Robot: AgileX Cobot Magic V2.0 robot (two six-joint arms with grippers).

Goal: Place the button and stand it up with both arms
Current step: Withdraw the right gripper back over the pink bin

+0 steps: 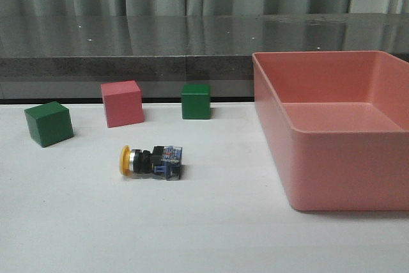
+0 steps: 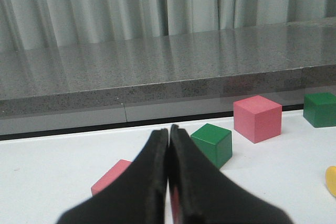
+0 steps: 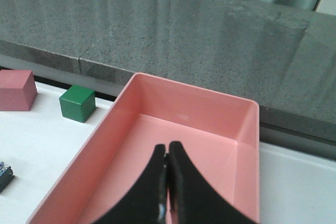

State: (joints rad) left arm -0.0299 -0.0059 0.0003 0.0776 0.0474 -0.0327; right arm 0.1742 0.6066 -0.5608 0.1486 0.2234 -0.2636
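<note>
White tabletop (image 1: pixel 211 234), grey curtains behind. Button (image 1: pixel 152 161) is seen lying on its side, centre-left of front view, not yet stood. Left gripper (image 2: pixel 168 182) and right gripper (image 3: pixel 167 192) are pressed together, nothing held, likely pre-approach.

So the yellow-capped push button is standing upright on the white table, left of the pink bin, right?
Not upright: the front view shows the yellow-capped push button lying on its side on the white table, left of the pink bin.
</note>
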